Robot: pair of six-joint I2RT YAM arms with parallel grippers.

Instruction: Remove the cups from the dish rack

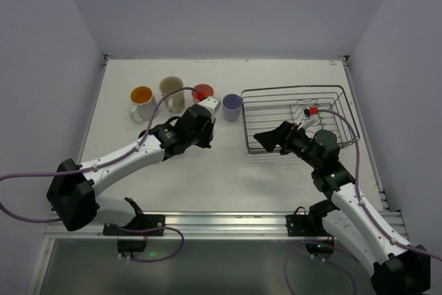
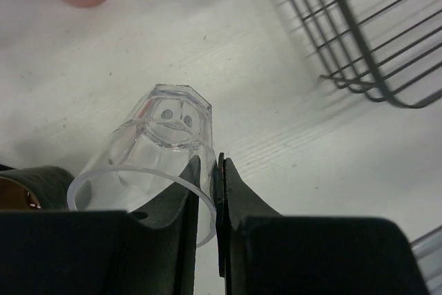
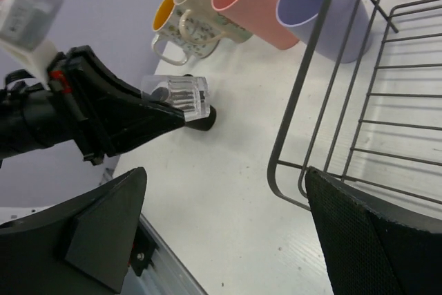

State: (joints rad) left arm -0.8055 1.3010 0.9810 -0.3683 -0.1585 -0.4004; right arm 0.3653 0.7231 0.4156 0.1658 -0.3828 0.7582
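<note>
Clear faceted glass (image 2: 162,143) is outside the dark wire dish rack (image 1: 290,88), clamped at its rim by the left gripper (image 2: 216,164).
Glass is tilted over the white table (image 1: 207,177), left of the rack, near the standing row: orange-inside mug (image 1: 141,98), cream patterned mug (image 1: 171,90), salmon-red cup (image 1: 202,92), lavender cup (image 1: 232,106). Right gripper (image 3: 228,219) jaws are wide apart at the rack's near-left corner.

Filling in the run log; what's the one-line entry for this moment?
left end effector: shut on clear glass, tilted | right end effector: open, by dish rack corner
</note>
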